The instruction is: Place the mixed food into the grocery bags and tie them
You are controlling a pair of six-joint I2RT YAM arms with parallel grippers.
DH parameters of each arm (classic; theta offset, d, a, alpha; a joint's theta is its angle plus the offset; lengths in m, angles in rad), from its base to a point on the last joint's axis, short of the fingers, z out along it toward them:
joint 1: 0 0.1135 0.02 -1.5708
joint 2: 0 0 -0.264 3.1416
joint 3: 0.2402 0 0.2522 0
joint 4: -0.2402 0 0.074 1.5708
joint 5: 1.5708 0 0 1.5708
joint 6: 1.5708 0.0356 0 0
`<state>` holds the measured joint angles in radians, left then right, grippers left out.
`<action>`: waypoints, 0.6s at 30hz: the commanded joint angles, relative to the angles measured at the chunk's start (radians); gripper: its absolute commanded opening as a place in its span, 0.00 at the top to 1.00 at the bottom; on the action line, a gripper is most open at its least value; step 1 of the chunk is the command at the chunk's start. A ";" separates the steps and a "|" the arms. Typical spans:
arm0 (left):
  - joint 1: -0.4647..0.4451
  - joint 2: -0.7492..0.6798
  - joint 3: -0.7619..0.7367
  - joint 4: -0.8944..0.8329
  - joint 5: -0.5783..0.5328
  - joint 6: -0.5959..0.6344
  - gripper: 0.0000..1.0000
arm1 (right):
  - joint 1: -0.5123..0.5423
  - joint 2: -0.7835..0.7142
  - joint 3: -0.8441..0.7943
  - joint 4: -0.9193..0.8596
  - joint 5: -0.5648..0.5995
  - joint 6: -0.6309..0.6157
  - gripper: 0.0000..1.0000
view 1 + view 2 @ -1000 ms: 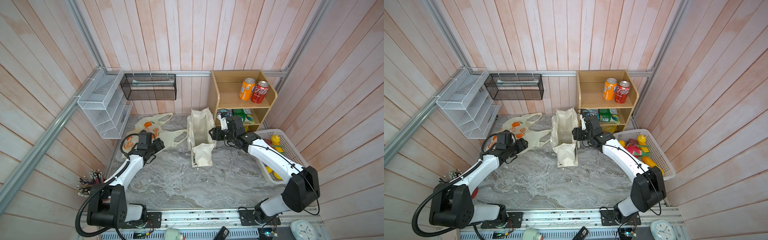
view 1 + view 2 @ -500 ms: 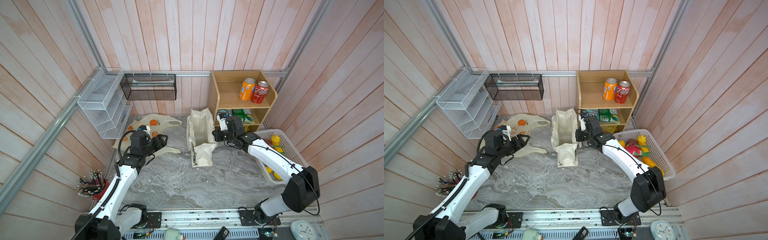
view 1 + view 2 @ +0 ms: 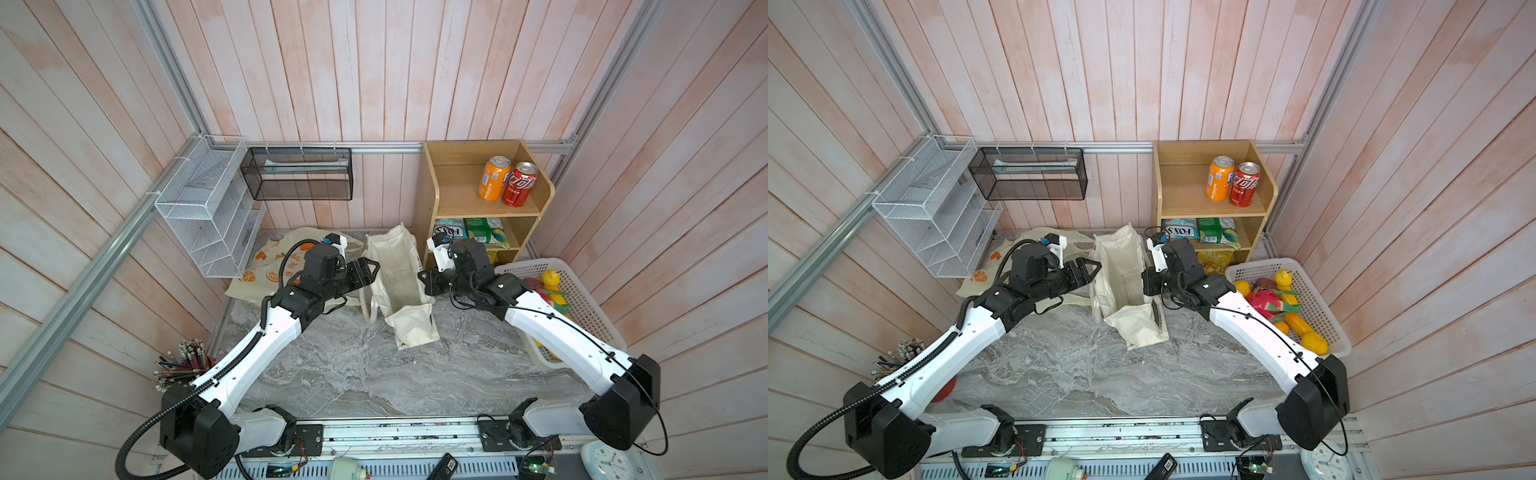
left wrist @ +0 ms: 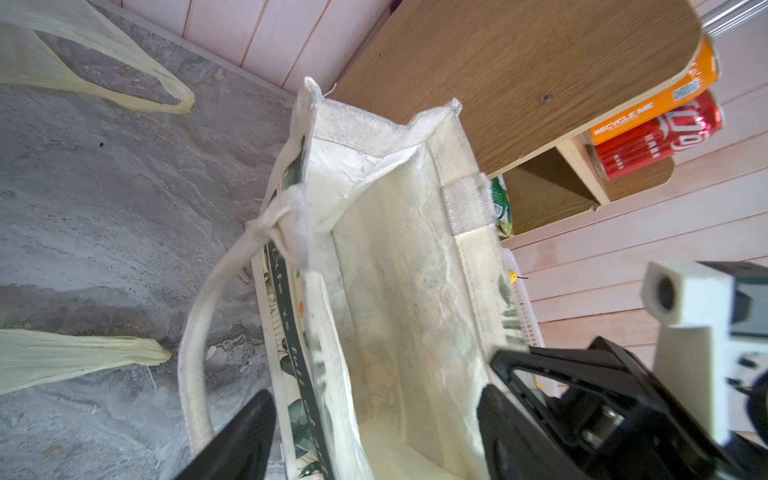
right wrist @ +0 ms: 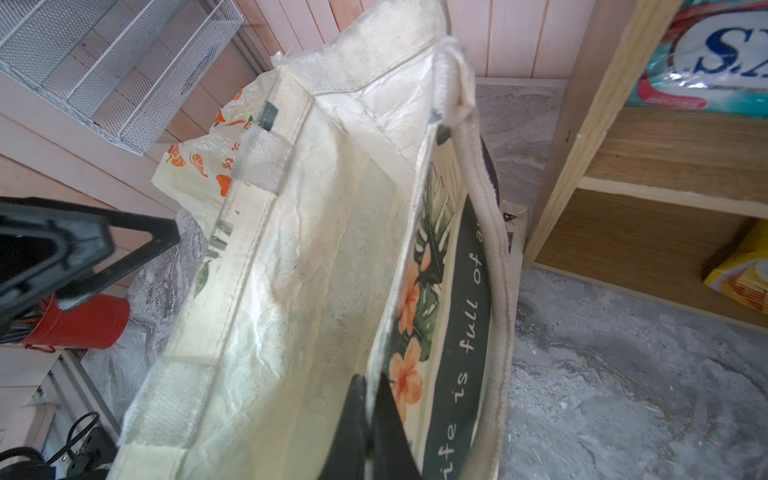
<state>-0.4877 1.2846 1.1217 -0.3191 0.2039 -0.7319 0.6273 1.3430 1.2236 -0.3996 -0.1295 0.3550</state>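
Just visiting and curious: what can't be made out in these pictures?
Plastic bag: left arm covers much of it, both top views.
Toy fruits in basket: right arm hides some, top views.
Tote lettering: strap hides its end, right wrist view.
Yellow packet: cut by that view's edge.

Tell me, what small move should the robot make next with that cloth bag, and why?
Probably ease the left gripper forward onto the canvas tote's rim on its side and close. The right gripper is shut on the opposite rim, while the left one hangs open just beside the bag, holding nothing. Pinching both rims would likely keep the mouth spread for loading.
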 commanded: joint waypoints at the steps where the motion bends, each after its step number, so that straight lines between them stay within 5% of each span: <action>1: -0.032 -0.003 -0.007 -0.001 -0.086 -0.015 0.21 | 0.004 -0.064 -0.031 0.016 0.025 0.043 1.00; 18: -0.141 0.077 -0.068 0.077 -0.123 -0.092 0.22 | 0.006 -0.101 -0.119 0.061 0.032 0.080 1.00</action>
<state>-0.6205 1.3476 1.0702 -0.2733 0.0990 -0.8040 0.6277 1.2598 1.1172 -0.3721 -0.1173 0.4259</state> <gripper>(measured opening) 0.782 0.053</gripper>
